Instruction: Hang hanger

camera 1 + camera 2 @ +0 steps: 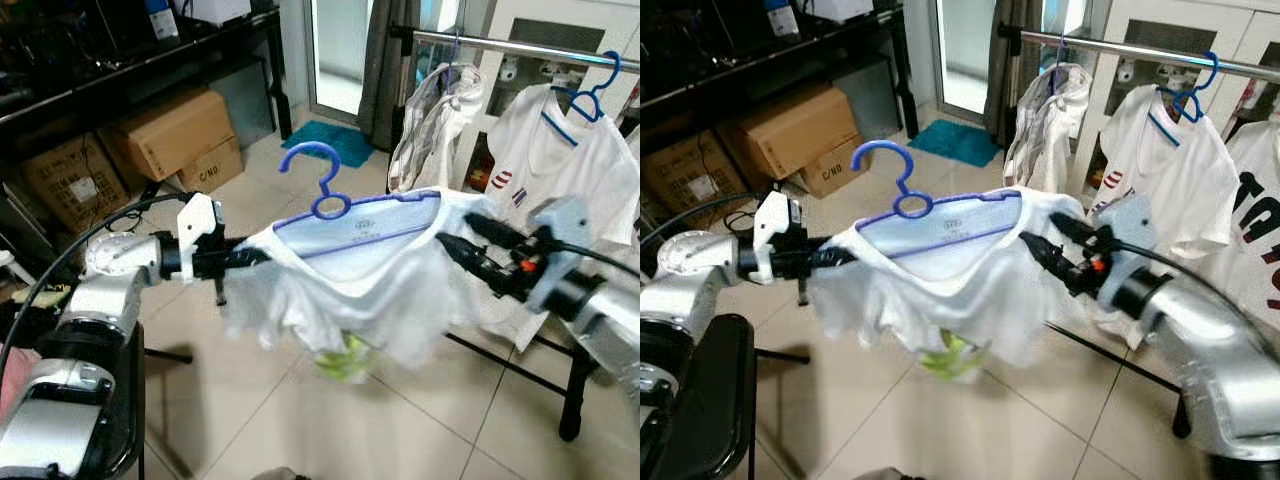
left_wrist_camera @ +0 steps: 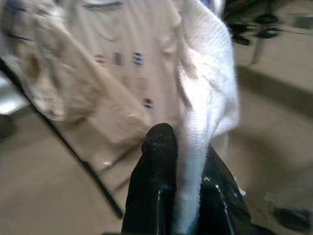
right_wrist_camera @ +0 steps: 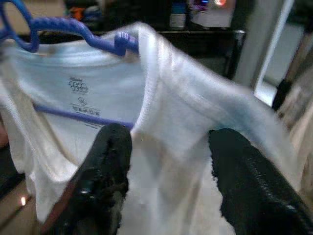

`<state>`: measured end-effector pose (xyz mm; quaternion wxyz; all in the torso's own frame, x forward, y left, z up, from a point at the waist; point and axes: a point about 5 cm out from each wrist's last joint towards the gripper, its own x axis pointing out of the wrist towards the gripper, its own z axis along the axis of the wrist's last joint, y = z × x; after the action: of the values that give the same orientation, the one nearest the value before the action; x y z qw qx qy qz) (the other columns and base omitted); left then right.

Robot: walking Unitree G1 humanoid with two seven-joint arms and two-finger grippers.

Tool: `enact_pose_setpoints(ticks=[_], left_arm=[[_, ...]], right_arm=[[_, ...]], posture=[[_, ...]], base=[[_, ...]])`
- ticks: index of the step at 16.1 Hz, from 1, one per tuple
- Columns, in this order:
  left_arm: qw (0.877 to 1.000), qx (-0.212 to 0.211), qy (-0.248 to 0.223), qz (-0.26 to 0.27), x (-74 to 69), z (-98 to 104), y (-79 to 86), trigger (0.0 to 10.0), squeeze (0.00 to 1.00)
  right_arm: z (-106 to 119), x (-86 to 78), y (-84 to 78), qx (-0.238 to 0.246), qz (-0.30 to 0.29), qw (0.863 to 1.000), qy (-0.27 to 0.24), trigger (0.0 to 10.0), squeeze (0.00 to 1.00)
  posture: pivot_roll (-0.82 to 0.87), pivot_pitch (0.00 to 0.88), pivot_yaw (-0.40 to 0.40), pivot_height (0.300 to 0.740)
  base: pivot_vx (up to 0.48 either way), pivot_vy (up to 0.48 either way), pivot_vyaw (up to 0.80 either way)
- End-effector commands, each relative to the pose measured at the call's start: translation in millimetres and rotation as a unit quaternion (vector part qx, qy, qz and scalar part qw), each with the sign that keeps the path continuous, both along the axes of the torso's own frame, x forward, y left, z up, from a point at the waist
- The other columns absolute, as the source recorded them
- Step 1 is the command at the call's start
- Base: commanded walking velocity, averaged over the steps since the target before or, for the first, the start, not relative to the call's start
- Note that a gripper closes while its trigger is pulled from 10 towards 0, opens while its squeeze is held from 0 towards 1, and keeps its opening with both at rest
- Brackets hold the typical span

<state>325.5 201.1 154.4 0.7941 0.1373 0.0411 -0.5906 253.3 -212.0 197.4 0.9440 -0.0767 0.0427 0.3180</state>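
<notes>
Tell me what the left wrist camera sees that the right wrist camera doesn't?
Left wrist view: the left hand pinching the white shirt's edge, with hung clothes and a black rack leg behind. Right wrist view: the right hand open around the shirt's shoulder, the blue hanger and the neck label. Both show the white shirt.

Hanger [image 1: 322, 190]: blue. Shirt [image 1: 350, 290] on it: white, green print low down. Gripper fingers [image 3: 108, 161]: black. Arms [image 1: 110, 280]: silver. Rail [image 1: 520, 48]: metallic. Hung shirt [image 1: 545, 160]: white, red-blue emblem. Boxes [image 1: 180, 135]: brown. Mat [image 1: 335, 140]: teal.
</notes>
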Motion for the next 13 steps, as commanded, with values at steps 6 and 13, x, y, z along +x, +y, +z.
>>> enact_pose_setpoints(ticks=[6, 13], left_arm=[[0.999, 0.032, 0.012, 0.013, 1.5, 14.0, 26.2, 0.0, 0.0], [0.993, 0.076, -0.032, 0.09, 12.5, 12.3, 27.6, 0.0, 0.0]], right_arm=[[22.0, -5.6, -26.9, -0.08, 0.061, 0.995, -0.026, 10.0, 0.0], [6.0, 12.3, -1.1, 0.01, -0.078, 0.995, 0.062, 10.0, 0.0]], posture=[[-0.17, 0.0, 0.119, 0.74], [-0.16, 0.0, 0.118, 0.74]], base=[[0.0, 0.0, 0.0], [0.0, 0.0, 0.0]])
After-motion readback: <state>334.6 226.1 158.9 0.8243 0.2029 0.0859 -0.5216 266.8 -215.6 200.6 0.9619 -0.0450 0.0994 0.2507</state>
